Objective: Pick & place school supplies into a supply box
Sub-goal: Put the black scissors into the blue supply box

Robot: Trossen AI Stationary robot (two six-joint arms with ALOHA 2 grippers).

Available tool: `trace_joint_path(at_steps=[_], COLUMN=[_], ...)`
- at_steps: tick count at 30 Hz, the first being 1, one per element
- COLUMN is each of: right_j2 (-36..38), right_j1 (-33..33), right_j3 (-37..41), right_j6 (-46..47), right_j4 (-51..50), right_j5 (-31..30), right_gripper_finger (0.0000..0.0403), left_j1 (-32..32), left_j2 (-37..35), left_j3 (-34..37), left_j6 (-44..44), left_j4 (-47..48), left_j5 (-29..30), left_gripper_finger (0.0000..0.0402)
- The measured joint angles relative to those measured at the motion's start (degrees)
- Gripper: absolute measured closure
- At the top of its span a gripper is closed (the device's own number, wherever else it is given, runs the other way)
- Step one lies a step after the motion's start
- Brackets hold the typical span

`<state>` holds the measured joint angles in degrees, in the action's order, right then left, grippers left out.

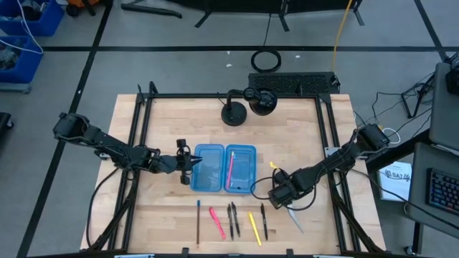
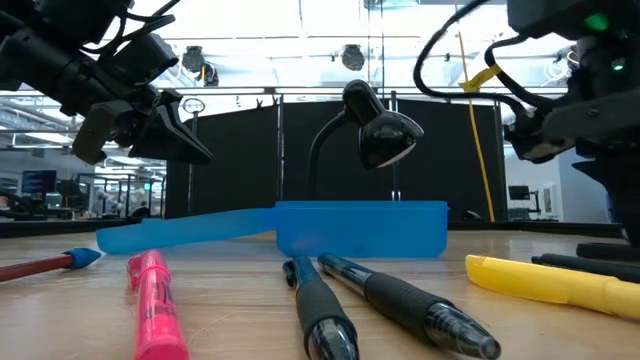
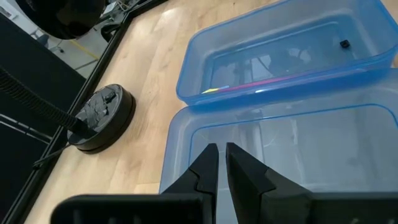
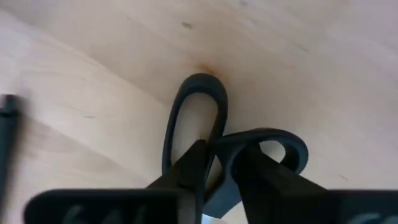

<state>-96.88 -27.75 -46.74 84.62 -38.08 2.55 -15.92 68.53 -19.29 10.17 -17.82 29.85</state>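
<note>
The translucent blue supply box (image 1: 226, 168) (image 2: 360, 228) lies open on the table's middle, and a pink pen (image 1: 230, 170) (image 3: 261, 85) lies in its right half. My left gripper (image 1: 188, 166) (image 3: 221, 155) hovers shut above the left half's outer rim and touches nothing. My right gripper (image 1: 281, 193) (image 4: 217, 162), right of the box, is closing on the scissors (image 1: 295, 218). Near the table's near edge lie a dark pencil (image 1: 198, 221), a pink marker (image 1: 217, 222) (image 2: 150, 300), two black pens (image 1: 233, 218), a yellow pen (image 1: 254, 228) and another black pen (image 1: 264, 221). My right gripper has the scissors between its two fingers at the black handles, where the two loops (image 4: 214, 146) meet. The silver blades (image 1: 295, 218) stick out past the gripper toward the table's near edge. The scissors are still on the table.
A black desk lamp (image 1: 233, 113) (image 2: 375, 125) stands behind the box, its round base (image 3: 99, 115) on the wood. A small yellow object (image 1: 274, 165) lies right of the box. Black frame rails (image 1: 140, 143) border the table's sides. Blue crates (image 1: 21, 29) sit on the floor far left.
</note>
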Motion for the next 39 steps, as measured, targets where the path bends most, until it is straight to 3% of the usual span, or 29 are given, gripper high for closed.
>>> trace_joint_path(at_steps=[5, 10, 15, 27, 39], right_j2=[0.3, 0.3, 0.5, 10.8, 15.0], right_j1=[0.0, 0.0, 0.0, -0.1, -0.5], right_j3=[1.9, 2.1, 2.2, 2.8, 2.8], right_j6=[-0.1, 0.6, 0.7, 5.2, 6.9], right_j4=[5.0, 6.5, 6.9, 7.5, 7.8], right_j5=[0.0, 0.2, 0.2, -4.9, -8.8], right_gripper_finger=[0.0355, 0.0338, 0.036, 0.0367, 0.0378], left_j1=[0.0, 0.0, 0.0, 0.0, 0.0], left_j2=[0.0, 0.0, 0.0, 0.0, 0.0], left_j3=[0.0, 0.0, 0.0, 0.0, 0.0], left_j6=[-0.3, -0.9, -0.9, -1.3, -1.2], left_j4=[0.0, 0.0, 0.0, 0.1, 0.1], left_j5=[0.0, 0.0, 0.0, -1.6, -3.3], left_gripper_finger=[0.0364, 0.0364, 0.0364, 0.0364, 0.0364])
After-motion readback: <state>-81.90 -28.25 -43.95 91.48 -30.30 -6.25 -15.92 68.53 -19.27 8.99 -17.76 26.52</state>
